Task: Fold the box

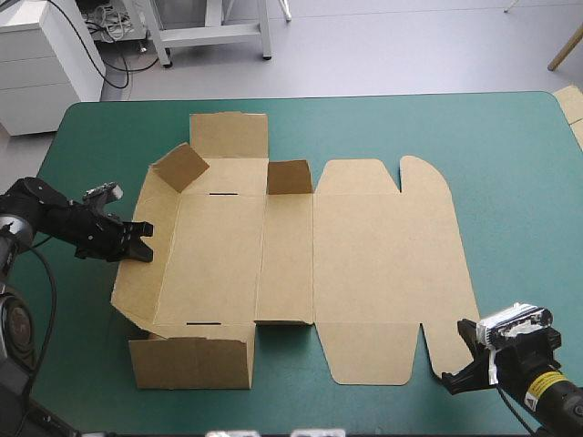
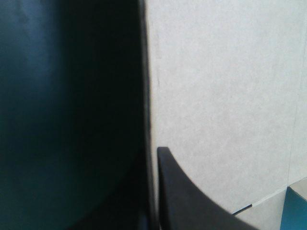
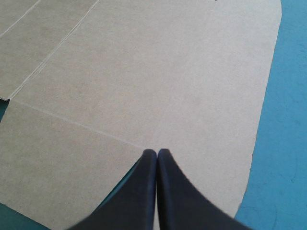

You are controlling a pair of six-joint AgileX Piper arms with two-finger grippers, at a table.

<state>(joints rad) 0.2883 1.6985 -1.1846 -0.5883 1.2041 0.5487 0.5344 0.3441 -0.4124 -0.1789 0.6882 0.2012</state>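
One brown box (image 1: 364,264) in middle of teal-green desk (image 1: 510,155), mostly flat. Left pincer (image 1: 139,244) nips edge of left wall (image 1: 146,269), board pinched between black fingers. Likely job: tip wall up. Wall leans up, not straight. Right pincer (image 1: 453,381) closed tight, holds nothing. Sits off box's near right corner, out of way. Count: one box, two pincers, three flaps (image 1: 290,177) standing, two thin slots (image 1: 219,194).

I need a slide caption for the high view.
Left end effector at the raised left wall of the box.
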